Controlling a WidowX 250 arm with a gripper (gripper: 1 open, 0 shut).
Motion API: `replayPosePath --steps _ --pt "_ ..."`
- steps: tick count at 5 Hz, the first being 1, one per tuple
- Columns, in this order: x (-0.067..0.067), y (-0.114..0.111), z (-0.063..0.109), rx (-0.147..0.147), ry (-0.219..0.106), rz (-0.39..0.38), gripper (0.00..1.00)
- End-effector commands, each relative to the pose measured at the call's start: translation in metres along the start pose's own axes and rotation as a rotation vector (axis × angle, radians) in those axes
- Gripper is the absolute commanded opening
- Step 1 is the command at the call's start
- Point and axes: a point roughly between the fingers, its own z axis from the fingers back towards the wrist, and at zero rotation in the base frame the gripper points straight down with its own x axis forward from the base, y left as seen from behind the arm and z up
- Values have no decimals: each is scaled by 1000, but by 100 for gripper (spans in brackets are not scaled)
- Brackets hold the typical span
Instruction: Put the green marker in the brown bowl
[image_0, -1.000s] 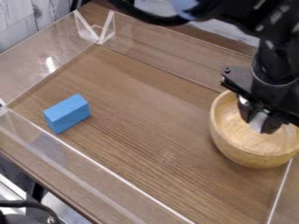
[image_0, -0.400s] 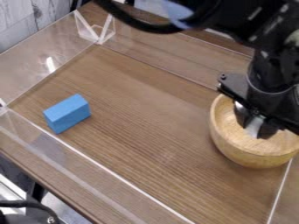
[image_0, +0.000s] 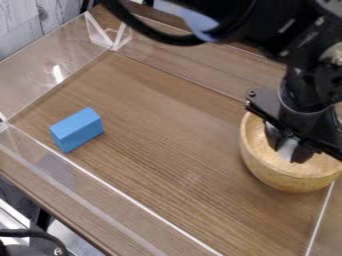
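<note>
One risk: your gripper (image_0: 297, 150), its grasp impossible to tell, could catch the bowl (image_0: 257, 171) beneath it and tip it.

The place looked like a lab, or some other room set up for a robot to work in. A big black robot arm (image_0: 274, 25) reached in over a brown wooden worktop (image_0: 154, 140). Clear, see-through walls (image_0: 40, 75) stood up along the edge of the worktop, and you could see light shine on them. Down in the near left corner there were black cables (image_0: 30, 234) and dark machine parts, out past the edge. No more of the room could be made out well, so which kind of lab it was could not be told.
</note>
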Motion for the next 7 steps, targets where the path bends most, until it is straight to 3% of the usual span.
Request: replayPosePath --steps 1,7 --pt "7 -3 5 -11 -35 6 0" --pt "3 6 1 14 -13 60 0"
